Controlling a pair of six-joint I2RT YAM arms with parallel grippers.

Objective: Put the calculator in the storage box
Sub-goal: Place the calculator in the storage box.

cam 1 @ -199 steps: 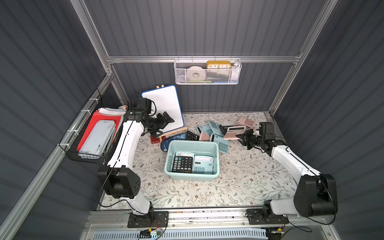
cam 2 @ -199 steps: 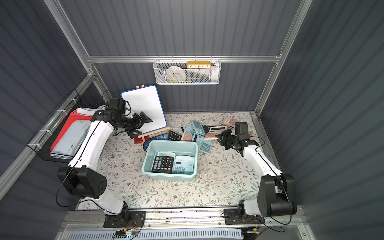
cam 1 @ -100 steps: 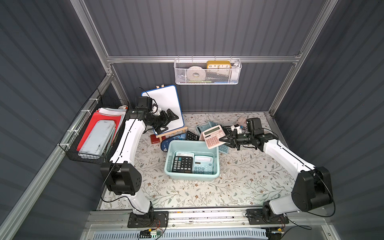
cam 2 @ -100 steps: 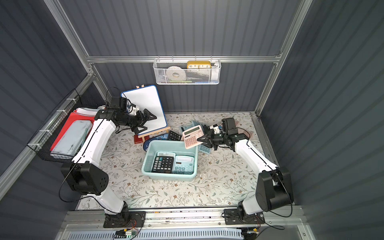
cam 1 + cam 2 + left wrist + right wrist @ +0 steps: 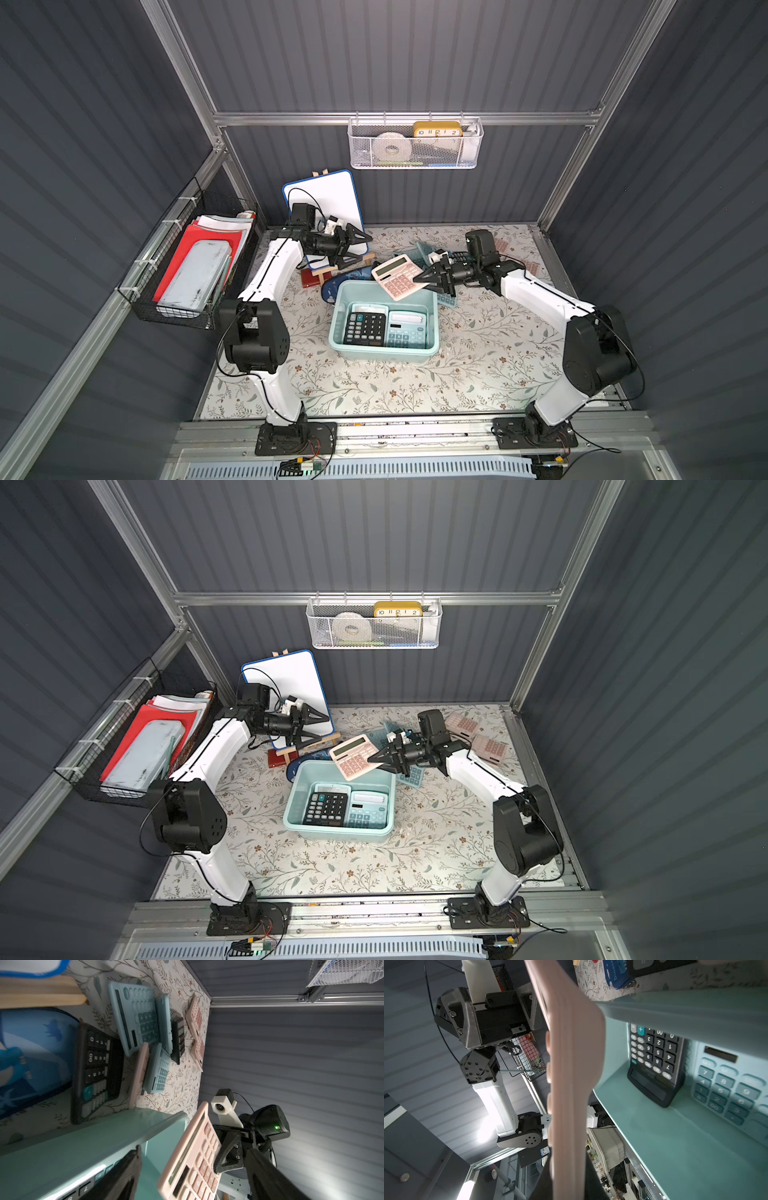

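Between the fingers of the right gripper [image 5: 424,279] [image 5: 376,757], pinched narrow: one side edge of the pink calculator [image 5: 397,276] [image 5: 354,756], near its key end. In the left wrist view, one black finger [image 5: 228,1154] pressed flat on the key face. Held off the table, tilted, keys up, reaching away from the fingertips toward the left arm's side. In the right wrist view, pink calculator [image 5: 571,1064] edge-on, sticking straight out from the grip.

Hanging over the far rim of the mint storage box [image 5: 338,316] [image 5: 293,802], toward its far right corner, partly over the inside and partly behind the rim; clear of the box floor and its contents. Down in the box, flat and side by side: a black calculator [image 5: 365,328] and a teal calculator [image 5: 408,331].

Just behind the box, on the floral table [image 5: 478,345]: a blue pouch [image 5: 330,286] close against its far left corner, and a heap of loose calculators [image 5: 135,1018], teal, black and pink.

Farther left, raised above the table in front of the whiteboard [image 5: 328,199]: the left gripper [image 5: 366,249] [image 5: 323,729], fingers spread wide, nothing between them, pointing toward the pink calculator but well apart from it.
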